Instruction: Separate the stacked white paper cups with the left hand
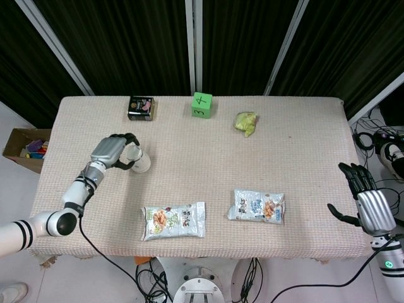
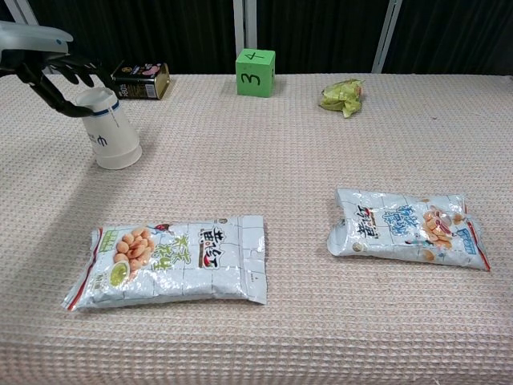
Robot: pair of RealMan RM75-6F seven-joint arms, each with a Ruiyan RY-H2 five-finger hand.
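The stacked white paper cups (image 1: 142, 163) (image 2: 111, 135) stand upside down on the left part of the table, tilted a little, with a blue band near the top. My left hand (image 1: 112, 151) (image 2: 38, 50) reaches in from the left and grips the upper end of the stack, thumb on the near left side and the other fingers curled behind it. My right hand (image 1: 369, 203) hangs open beyond the table's right edge, holding nothing; the chest view does not show it.
Two snack bags lie near the front: one (image 1: 173, 221) (image 2: 172, 261) just in front of the cups, another (image 1: 255, 206) (image 2: 405, 228) to the right. At the back stand a black tin (image 1: 141, 108), a green cube (image 1: 201, 105) and a crumpled green wrapper (image 1: 246, 122).
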